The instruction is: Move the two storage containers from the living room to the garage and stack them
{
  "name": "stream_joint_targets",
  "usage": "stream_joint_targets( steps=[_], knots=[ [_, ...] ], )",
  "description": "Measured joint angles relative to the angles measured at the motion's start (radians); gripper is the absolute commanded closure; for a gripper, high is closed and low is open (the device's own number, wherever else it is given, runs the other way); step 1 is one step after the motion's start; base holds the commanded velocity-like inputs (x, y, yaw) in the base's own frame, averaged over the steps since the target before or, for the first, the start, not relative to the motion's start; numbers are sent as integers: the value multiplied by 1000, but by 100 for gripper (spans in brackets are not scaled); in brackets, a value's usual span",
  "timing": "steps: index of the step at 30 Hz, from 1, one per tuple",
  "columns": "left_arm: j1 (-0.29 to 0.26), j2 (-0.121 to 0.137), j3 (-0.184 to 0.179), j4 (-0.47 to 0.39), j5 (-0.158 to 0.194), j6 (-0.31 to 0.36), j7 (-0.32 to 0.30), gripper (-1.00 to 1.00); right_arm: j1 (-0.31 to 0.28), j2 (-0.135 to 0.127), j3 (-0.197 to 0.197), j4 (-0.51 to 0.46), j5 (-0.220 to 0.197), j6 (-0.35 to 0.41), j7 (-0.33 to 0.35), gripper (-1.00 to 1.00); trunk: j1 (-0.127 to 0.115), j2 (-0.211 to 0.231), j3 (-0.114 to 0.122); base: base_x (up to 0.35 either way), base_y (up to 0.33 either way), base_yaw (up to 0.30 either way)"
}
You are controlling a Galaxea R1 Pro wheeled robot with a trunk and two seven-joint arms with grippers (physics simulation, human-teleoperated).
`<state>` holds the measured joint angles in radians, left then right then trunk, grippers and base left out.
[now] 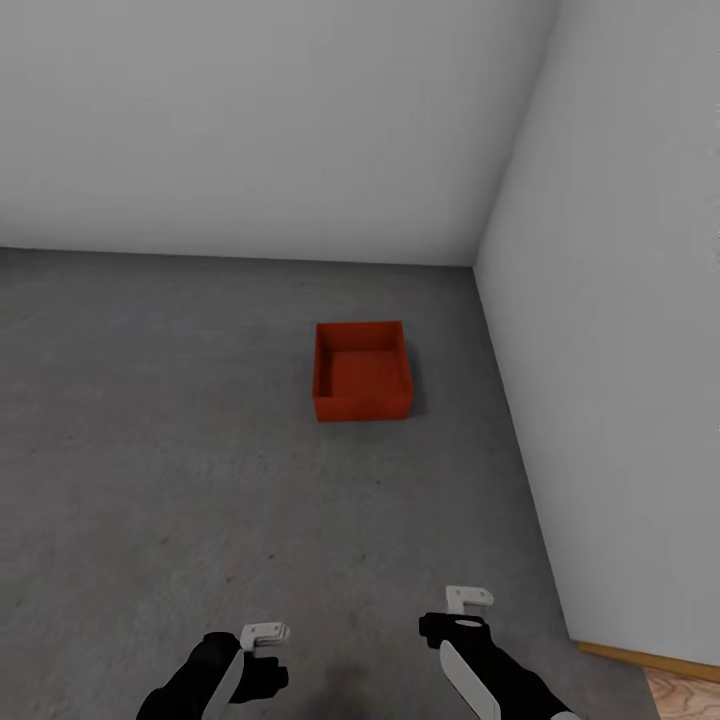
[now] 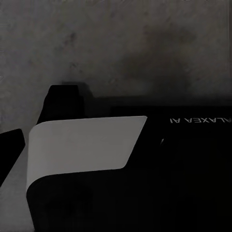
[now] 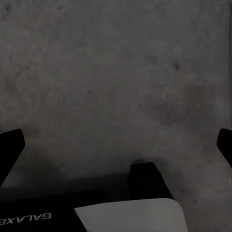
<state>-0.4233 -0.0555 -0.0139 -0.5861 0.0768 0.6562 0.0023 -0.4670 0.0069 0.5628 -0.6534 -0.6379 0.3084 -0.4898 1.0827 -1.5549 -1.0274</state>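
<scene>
The jaws of the right gripper (image 1: 468,598) stand apart and empty, their dark tips at either edge of the right wrist view with only bare concrete between them; whether the left gripper (image 1: 266,633) has its jaws apart or together cannot be told, since the left wrist view is mostly taken up by the robot's own black body. Both black arms hang low and close to the trunk, well short of the orange-red rectangular plastic storage container (image 1: 361,370), which sits upright and open on the dark grey speckled concrete floor (image 1: 150,420) of the garage. It lies ahead of the robot, near the plain grey-white side wall (image 1: 620,330) and not far from the corner, and it looks empty. A strip of light wood plank flooring (image 1: 690,695) shows well short of the container, beside the robot. Judged from this, one container is placed; the other must be fetched, then lowered level and squarely aligned over this container's rim.
</scene>
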Motion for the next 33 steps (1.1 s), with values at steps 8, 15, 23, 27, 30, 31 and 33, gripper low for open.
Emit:
stream_joint_targets(
  steps=[8, 15, 23, 27, 30, 31, 33],
  knots=[
    [0, 0, 0, 0, 0, 0, -1, -100, 0, 0, 0, 1, 0, 0, -1, -100, -31, 56, 37, 0, 0, 0],
    [0, 0, 0, 0, 0, 0, -1, -100, 0, 0, 0, 1, 0, 0, -1, -100, -58, 105, 70, 0, 0, 0],
    [0, 0, 0, 0, 0, 0, -1, -100, 0, -1, 0, 0, 0, 0, -1, -100, -88, 161, 108, 0, 0, 0],
    [0, 0, 0, 1, 0, 0, -1, -100, 0, -2, 0, 0, 0, 0, -1, -100, -104, 189, 127, 0, 0, 0],
    [0, 0, 0, 0, 0, 0, -1, -100, 0, -2, 0, 0, 0, 0, -1, -100, -115, 210, 141, 0, 0, 0],
    [0, 0, 0, 0, 0, 0, -2, -100, 0, -2, 0, 0, 0, 0, -1, -100, -119, 217, 145, 0, 0, 0],
    [0, 0, 0, 1, 0, 0, -1, -100, 0, -2, -1, 0, 0, 0, -1, -100, -127, 231, 155, 0, 0, 0]
  ],
)
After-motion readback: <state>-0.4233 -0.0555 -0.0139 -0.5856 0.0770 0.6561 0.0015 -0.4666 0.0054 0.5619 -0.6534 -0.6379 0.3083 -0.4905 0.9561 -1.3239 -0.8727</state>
